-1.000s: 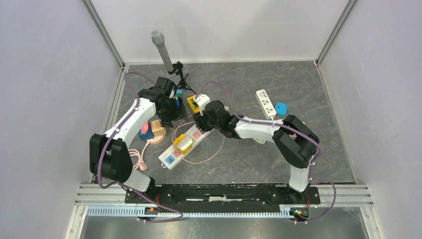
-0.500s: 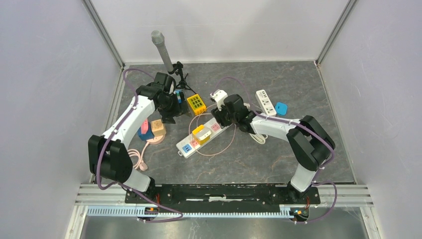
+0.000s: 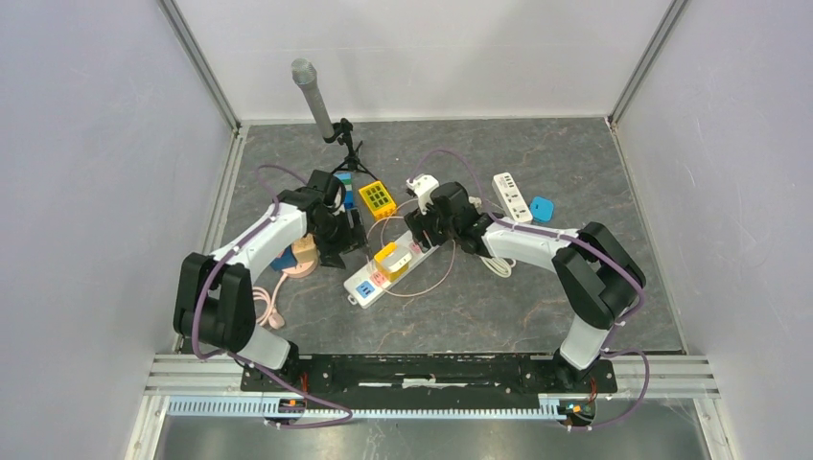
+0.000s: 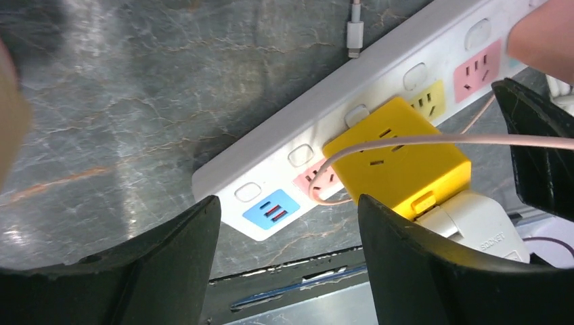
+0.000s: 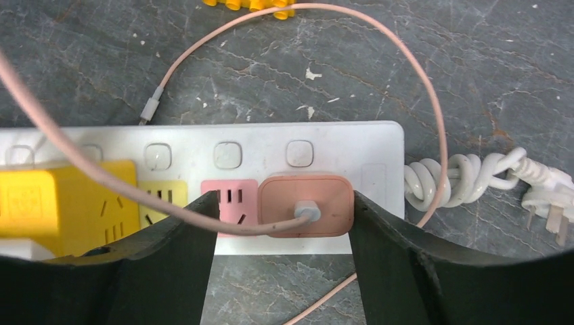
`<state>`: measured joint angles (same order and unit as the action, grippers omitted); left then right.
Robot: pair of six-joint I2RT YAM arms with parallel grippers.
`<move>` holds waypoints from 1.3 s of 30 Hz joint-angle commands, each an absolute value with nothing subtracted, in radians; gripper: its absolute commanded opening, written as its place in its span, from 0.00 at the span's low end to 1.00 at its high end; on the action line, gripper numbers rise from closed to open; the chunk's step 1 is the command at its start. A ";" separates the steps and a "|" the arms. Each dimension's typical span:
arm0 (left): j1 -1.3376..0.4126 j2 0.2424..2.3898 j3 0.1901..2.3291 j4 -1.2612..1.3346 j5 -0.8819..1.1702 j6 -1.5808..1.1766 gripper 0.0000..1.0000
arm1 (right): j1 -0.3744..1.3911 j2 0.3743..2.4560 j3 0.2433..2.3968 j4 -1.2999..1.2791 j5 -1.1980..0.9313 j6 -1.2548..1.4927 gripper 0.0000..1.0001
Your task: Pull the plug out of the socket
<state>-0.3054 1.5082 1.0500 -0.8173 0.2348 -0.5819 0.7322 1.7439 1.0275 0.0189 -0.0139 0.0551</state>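
Note:
A white power strip (image 3: 369, 284) lies slantwise mid-table. A yellow cube adapter (image 3: 387, 258) is plugged into its middle. A pink plug (image 5: 306, 205) with a pink cable sits in the socket at its far end. My right gripper (image 3: 420, 236) is open and straddles the pink plug in the right wrist view (image 5: 283, 203); its right finger (image 5: 406, 257) is against the plug's side and the left finger stands apart. My left gripper (image 3: 357, 247) is open and empty. It hovers over the strip's near end (image 4: 288, 223), beside the yellow adapter (image 4: 399, 159).
A yellow studded block (image 3: 378, 199), a short white strip (image 3: 511, 197) and a blue piece (image 3: 542, 208) lie behind. A grey cylinder on a stand (image 3: 312, 91) is at the back. Wooden and pink pieces (image 3: 302, 251) lie left. A coiled white cord (image 5: 467, 177) trails off the strip's end.
The right gripper moved right and the power strip shifted right with it. The left gripper came away from the yellow studded block toward me, over the strip's near end.

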 commanded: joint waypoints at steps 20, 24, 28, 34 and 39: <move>-0.325 1.479 1.030 -0.630 0.484 -0.584 0.73 | 0.732 1.706 1.027 0.043 -0.017 -0.022 0.42; -0.332 1.474 1.008 -0.630 0.474 -0.575 0.70 | 0.732 1.706 1.003 0.064 -0.029 -0.003 0.36; -0.338 1.508 0.999 -0.658 0.453 -0.543 0.66 | 0.732 1.696 0.973 0.100 -0.009 -0.002 0.20; -0.339 1.534 0.989 -0.695 0.423 -0.502 0.59 | 0.732 1.687 0.965 0.120 -0.013 0.029 0.00; -0.340 1.549 0.973 -0.725 0.372 -0.487 0.57 | 0.731 1.680 0.974 0.131 -0.048 0.058 0.00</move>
<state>-0.3336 1.5253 1.0046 -0.6613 0.4377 -0.5549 0.7242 1.7187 0.9775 0.1017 0.0158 0.0128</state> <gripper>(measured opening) 0.584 0.509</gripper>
